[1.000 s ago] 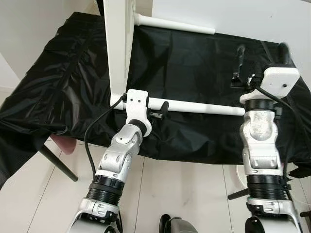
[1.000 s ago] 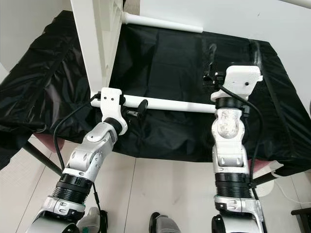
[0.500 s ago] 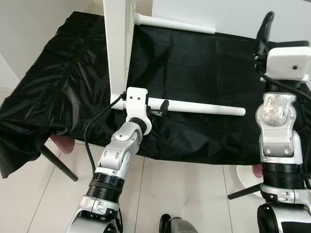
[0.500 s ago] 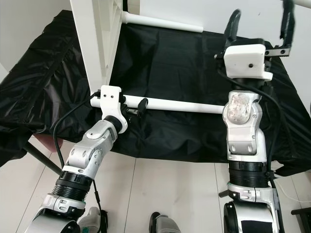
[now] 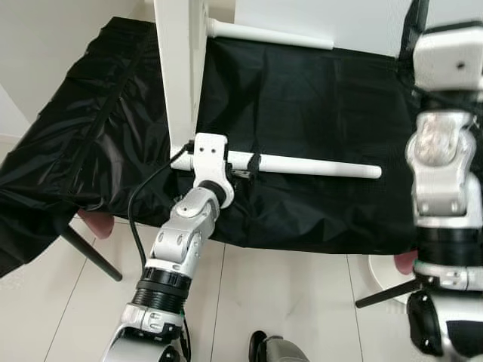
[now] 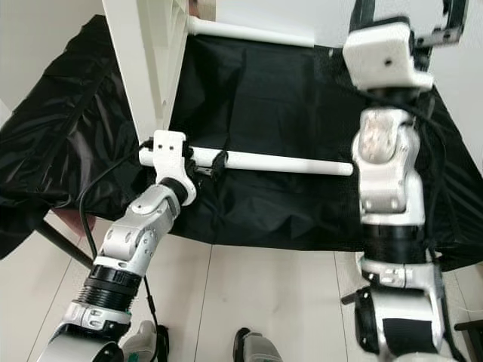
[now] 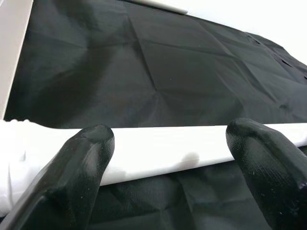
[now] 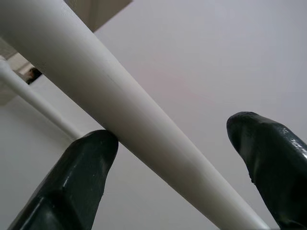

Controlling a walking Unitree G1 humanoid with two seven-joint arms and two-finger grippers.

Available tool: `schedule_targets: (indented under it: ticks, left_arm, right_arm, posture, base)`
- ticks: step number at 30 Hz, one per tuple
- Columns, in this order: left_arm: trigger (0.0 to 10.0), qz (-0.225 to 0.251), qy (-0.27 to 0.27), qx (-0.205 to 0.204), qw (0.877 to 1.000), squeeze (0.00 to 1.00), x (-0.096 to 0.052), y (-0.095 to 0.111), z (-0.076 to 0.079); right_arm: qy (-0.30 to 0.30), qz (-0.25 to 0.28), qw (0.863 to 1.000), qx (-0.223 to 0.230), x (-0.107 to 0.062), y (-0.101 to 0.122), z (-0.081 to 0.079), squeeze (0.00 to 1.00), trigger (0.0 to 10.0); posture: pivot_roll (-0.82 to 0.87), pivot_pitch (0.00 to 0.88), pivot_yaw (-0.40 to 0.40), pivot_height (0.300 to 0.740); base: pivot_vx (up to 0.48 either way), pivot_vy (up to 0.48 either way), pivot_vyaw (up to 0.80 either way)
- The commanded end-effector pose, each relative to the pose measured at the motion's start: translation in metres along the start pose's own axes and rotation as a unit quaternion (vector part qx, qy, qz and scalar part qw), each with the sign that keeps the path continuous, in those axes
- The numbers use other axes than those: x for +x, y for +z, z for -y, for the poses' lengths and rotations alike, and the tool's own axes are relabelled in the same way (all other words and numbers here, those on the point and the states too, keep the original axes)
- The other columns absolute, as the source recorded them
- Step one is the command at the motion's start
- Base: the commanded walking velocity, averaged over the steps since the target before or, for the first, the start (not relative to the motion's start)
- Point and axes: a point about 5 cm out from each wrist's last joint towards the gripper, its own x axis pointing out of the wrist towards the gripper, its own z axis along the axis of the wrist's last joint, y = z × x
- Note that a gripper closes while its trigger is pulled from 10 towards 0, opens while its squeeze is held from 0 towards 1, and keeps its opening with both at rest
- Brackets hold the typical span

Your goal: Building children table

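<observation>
The white children's table lies on its side on a black cloth (image 5: 302,98). Its top (image 5: 177,68) stands on edge at the left, and two round legs point right: a far leg (image 5: 268,35) and a near leg (image 5: 317,166). My left gripper (image 7: 172,143) is open at the near leg close to its base, its fingers (image 5: 255,161) spread along the leg and lying over it. My right gripper (image 8: 168,163) is raised high at the right, open, and another white leg (image 8: 120,110) crosses between its fingers (image 6: 362,13).
The black cloth hangs over the front edge of the work surface. Below it on the left are a pink seat (image 5: 94,222) and a dark slanted leg (image 5: 87,256). A black stand leg (image 5: 385,292) shows at the lower right on the white tile floor.
My right arm has risen from well above the cloth to higher still, and its fingers now straddle an upper table leg. The left gripper stays at the near leg.
</observation>
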Motion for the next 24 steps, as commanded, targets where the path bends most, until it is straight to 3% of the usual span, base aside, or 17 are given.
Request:
schedule_targets:
  ticks: [1,19,24]
  left_arm:
    - [10.0,-0.004,-0.003,0.001,1.000,0.00,0.000,0.001,0.001]
    - [10.0,0.000,-0.004,0.001,1.000,0.00,0.000,0.005,0.000]
    - [10.0,0.006,-0.004,0.002,1.000,0.00,0.001,0.010,-0.002]
  right_arm:
    - [0.019,0.010,1.000,0.000,0.010,0.003,0.006,0.00,10.0]
    - [0.099,0.024,0.994,-0.045,0.013,0.001,0.003,0.00,10.0]
    - [0.185,0.041,0.979,-0.071,0.022,0.009,0.003,0.00,10.0]
  posture:
    - [0.10,0.200,-0.033,0.740]
    - [0.08,0.199,-0.024,0.740]
    - [0.06,0.197,-0.008,0.740]
  base:
    - [0.000,0.000,0.00]
    - [0.000,0.000,0.00]
    - [0.000,0.000,0.00]
